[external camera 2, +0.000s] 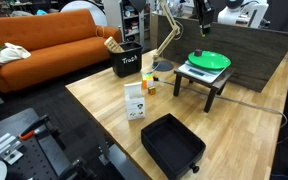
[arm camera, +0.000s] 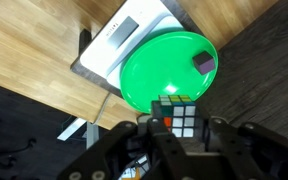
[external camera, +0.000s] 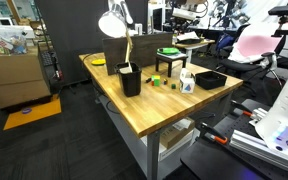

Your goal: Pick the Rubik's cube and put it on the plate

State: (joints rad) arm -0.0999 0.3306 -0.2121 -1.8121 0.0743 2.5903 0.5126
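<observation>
rubik's cube (arm camera: 177, 116) is off the table and pinched in your gripper (arm camera: 180, 128). in the wrist view the two dark fingers (arm camera: 217, 135) press on its left and right sides, so the jaws are closed down onto the cube and hold nothing else. you see its black grid and a few coloured tiles facing the camera.

beneath it lies the green plate (arm camera: 164, 70), flat and round. the cube hangs over the plate's near rim in that view, and you cannot tell whether it touches the plate. a small dark block (arm camera: 204, 63) sits on the plate close to its right edge. the plate rests on a small stand with a pale top (arm camera: 119, 40), and the stand is on the wooden table (arm camera: 24, 40).

in an exterior view your arm (external camera 2: 201, 12) comes down from the top of the picture, directly above the plate. on the table, well apart from the stand, a black tray (external camera 2: 172, 148) lies near the front edge. a white carton (external camera 2: 135, 100) stands between the tray and a black bin (external camera 2: 127, 62) marked "trash".
</observation>
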